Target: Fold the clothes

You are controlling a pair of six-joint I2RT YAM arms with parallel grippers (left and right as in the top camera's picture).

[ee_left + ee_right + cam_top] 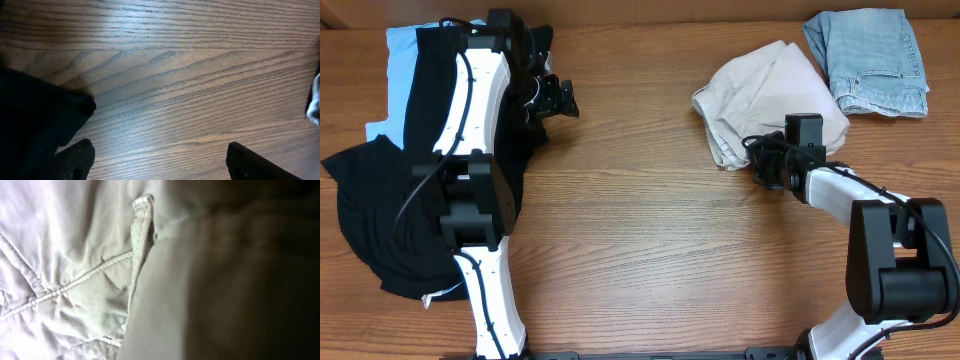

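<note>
We pinch the near edge of the beige shorts (770, 90) — crumpled far right on the table (650, 230) — in our closed right gripper (767, 160), likely to pull them flat, while our left gripper (558, 98) hangs wide open beside the black garment (380, 200).

My left arm (470, 105) reaches far forward, left claw (558, 98) gaping wide. My right arm (840, 195) bends inward and low, right claw (767, 163) pinched shut on the shorts' (770, 90) edge.
</note>
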